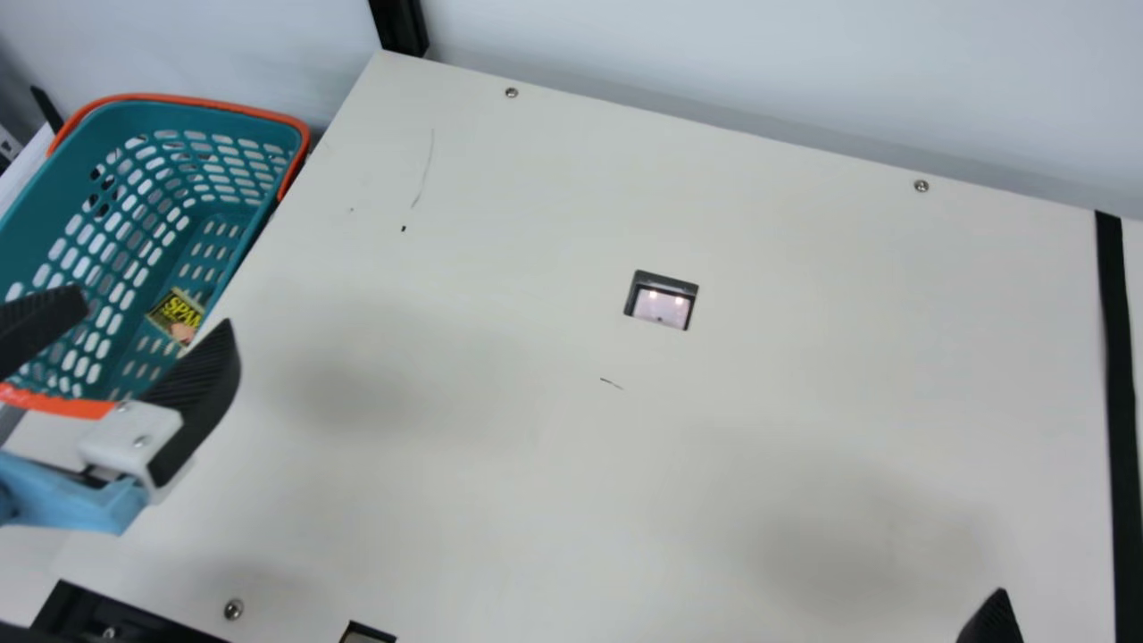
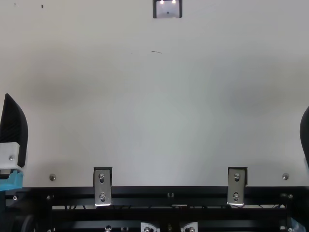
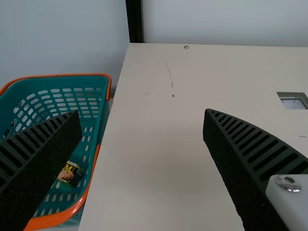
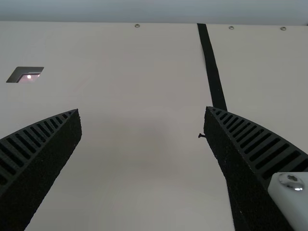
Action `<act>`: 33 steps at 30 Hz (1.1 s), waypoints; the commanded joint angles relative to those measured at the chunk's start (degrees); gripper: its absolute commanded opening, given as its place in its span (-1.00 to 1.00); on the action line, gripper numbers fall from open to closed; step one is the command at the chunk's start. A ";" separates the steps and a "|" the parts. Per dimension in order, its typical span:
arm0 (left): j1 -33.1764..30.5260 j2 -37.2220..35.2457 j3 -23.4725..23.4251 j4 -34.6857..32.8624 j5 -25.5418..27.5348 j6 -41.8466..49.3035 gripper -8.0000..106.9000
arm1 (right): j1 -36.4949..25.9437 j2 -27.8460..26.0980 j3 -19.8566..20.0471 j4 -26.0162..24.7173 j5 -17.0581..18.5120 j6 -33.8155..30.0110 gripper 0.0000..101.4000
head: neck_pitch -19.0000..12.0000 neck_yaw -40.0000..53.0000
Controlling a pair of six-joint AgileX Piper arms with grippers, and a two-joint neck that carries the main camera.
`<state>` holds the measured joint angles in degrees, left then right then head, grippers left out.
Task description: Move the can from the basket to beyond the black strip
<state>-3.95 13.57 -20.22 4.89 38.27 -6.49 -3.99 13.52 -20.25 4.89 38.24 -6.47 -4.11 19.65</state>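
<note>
Can (image 1: 177, 314): it lies on the bottom of the basket, close to the wall at the table side; its label is yellow and dark.
Basket (image 1: 241, 123): teal with orange rim, standing beside the table (image 1: 536, 446), at my left.
Left gripper (image 3: 142, 113): its two fingers are wide apart, with nothing between them.
Step in hand: I judge it is to bring the left gripper to the can, and nothing is grasped yet.
Good way: centre above the can, then go down steeply, so that the fingers pass inside the rim; close them on opposite sides of the can, and lift straight up before going sideways.
Risk: the near wall leaves little room, so one finger may catch it and push the basket.
Right gripper (image 4: 142, 110): also opened widely and holding nothing; it may be needed for the far part.
Black strip (image 1: 1118, 384): at my right, across the table from the basket; the goal is beyond it.
</note>
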 commanded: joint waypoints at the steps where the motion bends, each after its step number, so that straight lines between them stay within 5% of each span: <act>1: 0.00 0.00 0.00 0.00 0.00 0.00 0.71 | 0.00 0.00 0.00 0.00 0.00 0.00 1.00 | -3.06 2.22; 21: 0.63 2.69 -0.97 -0.02 -1.82 0.16 0.71 | 0.00 0.00 0.00 0.00 0.00 0.00 1.00 | -4.76 4.48; 33: 5.75 23.54 -14.87 1.03 -11.29 -1.20 0.71 | 0.00 0.00 0.00 0.00 0.00 0.00 1.00 | -4.76 4.48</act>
<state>0.95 31.40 -31.58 5.85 27.71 -7.51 -3.99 13.52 -20.25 4.89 38.24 -6.47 -7.33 23.46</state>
